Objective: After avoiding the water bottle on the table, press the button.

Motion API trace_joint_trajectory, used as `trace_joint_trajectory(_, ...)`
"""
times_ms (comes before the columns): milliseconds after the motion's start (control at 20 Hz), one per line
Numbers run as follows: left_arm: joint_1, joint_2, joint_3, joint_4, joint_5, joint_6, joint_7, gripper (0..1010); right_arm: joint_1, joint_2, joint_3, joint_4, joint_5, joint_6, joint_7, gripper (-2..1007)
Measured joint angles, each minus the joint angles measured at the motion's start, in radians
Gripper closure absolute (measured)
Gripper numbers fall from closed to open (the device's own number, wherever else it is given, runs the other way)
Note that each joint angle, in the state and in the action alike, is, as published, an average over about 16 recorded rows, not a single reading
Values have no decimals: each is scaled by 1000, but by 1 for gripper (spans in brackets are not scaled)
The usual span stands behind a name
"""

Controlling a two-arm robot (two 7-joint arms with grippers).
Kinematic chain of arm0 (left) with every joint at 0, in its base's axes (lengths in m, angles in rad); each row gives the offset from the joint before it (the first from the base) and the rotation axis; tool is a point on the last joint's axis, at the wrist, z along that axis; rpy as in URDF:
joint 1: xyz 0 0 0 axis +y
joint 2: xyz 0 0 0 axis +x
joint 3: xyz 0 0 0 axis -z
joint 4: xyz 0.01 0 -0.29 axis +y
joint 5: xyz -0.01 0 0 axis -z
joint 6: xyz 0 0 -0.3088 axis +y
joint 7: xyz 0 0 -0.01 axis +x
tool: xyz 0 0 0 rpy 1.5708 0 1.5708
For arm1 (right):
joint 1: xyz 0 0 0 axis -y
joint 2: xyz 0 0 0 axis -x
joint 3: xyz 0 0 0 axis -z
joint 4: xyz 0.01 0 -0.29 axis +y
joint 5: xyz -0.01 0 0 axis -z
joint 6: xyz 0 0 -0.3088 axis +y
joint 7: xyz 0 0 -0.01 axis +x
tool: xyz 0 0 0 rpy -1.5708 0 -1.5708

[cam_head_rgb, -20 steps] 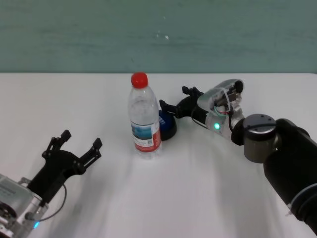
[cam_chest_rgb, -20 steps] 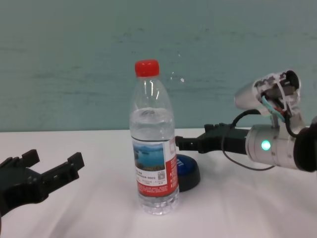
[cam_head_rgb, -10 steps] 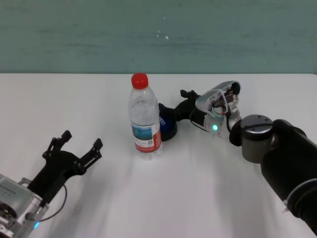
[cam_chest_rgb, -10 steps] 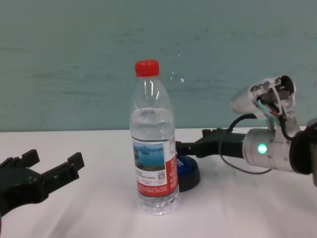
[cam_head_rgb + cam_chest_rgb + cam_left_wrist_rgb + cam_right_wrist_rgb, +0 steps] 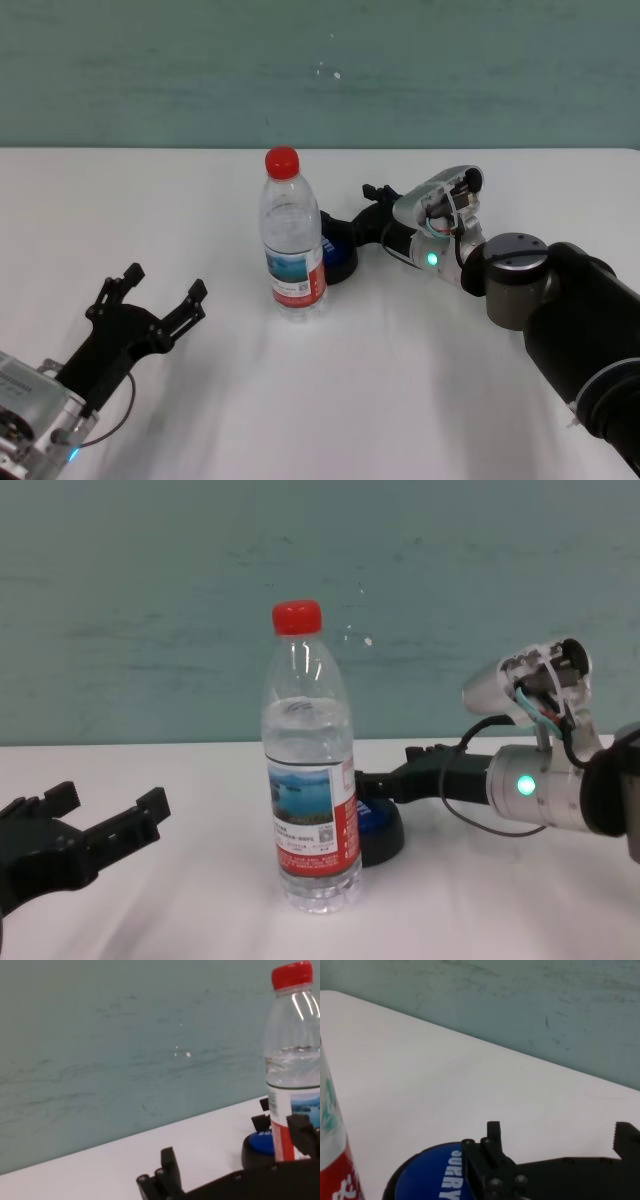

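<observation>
We see the button point(image 5: 337, 254) on the white desk point(image 5: 400, 400), its blue dome on a black base, just behind and to the right of the water bottle point(image 5: 292, 240). The bottle stands upright with its red cap on, and in the chest view it covers the left part of the button. Our right gripper point(image 5: 352, 222) reaches in from the right, behind the bottle, and its black jaws are spread apart, with only one finger over the blue dome. Whether they touch the dome we cannot tell. Our left gripper point(image 5: 155, 291) is held above the near left of the desk, well apart from the bottle, with its jaws wide open and holding nothing.
</observation>
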Motion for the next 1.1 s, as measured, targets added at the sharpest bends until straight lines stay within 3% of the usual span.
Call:
trace_joint_trajectory(500,0,0,0,0,0,0,0,0,-10,1,1,-18,-8,9,-8,1)
trace_joint_trajectory(1100,0,0,0,0,0,0,0,0,-60,26,9,-132,-15,38,-39,1)
